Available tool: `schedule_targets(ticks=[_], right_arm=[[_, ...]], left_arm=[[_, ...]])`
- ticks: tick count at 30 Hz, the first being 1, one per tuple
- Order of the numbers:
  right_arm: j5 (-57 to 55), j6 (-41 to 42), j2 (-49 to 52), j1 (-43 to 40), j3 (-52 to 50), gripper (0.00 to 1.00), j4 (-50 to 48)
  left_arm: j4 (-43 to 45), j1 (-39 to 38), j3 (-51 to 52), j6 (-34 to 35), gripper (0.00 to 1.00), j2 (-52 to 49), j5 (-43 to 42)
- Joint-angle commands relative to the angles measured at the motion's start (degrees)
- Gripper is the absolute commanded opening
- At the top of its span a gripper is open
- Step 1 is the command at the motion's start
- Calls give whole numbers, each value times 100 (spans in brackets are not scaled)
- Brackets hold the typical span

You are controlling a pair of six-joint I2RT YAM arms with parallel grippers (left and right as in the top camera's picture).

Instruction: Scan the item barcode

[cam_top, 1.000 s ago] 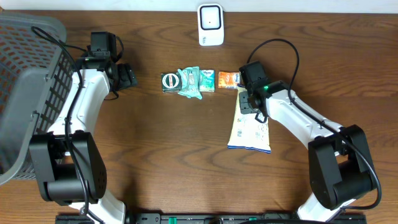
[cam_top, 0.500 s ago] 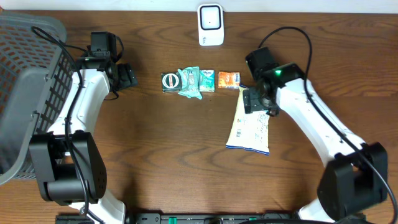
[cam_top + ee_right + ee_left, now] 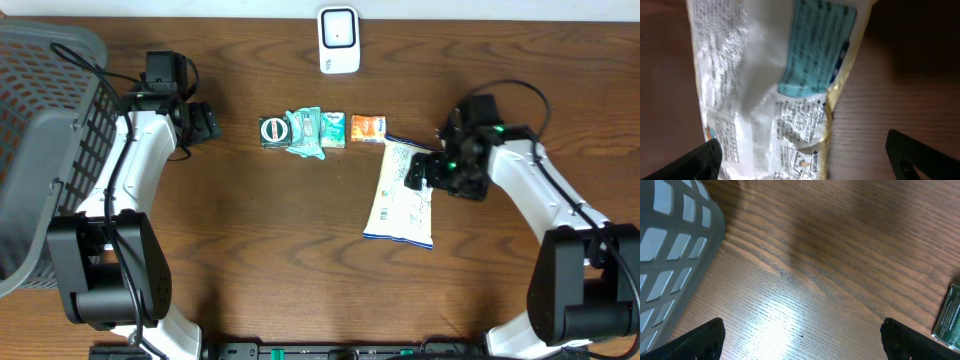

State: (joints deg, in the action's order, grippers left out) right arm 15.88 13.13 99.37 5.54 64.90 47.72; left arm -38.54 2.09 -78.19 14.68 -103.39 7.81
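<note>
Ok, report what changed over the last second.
The right gripper opened, let go of the snack bag's top end and drew back towards its own side; its jaws now stand wide over the bag. The bag lies flat, almost where it was. The left gripper, open, the small packets, the scanner and the basket have not moved.

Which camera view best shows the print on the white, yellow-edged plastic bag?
The right wrist view: the white, yellow-edged plastic bag fills the frame, teal panel and fine print visible, though cropped. Overhead shows the whole bag lying on the table, print too small. The left wrist view misses it.
</note>
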Motion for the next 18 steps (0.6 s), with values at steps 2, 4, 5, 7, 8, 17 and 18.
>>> schedule_targets(ticks=[2, 4, 5, 7, 8, 17, 18], right_arm=[[1303, -273, 15, -321, -470, 99, -293], [1327, -273, 15, -330, -656, 99, -470], [1366, -271, 15, -313, -756, 99, -581], [1480, -269, 15, -273, -953, 99, -850], [1515, -269, 15, -256, -1029, 99, -960], [1517, 494, 17, -245, -1873, 99, -2293], [1517, 542, 17, -245, -1976, 97, -2446]], left_arm=[[2, 0, 31, -92, 97, -2, 31], [0, 0, 33, -90, 98, -2, 31], [0, 0, 31, -92, 97, -2, 31], [0, 0, 33, -92, 98, -2, 31], [0, 0, 33, -92, 98, -2, 31], [0, 0, 33, -92, 98, -2, 31], [0, 0, 33, -92, 98, -2, 31]])
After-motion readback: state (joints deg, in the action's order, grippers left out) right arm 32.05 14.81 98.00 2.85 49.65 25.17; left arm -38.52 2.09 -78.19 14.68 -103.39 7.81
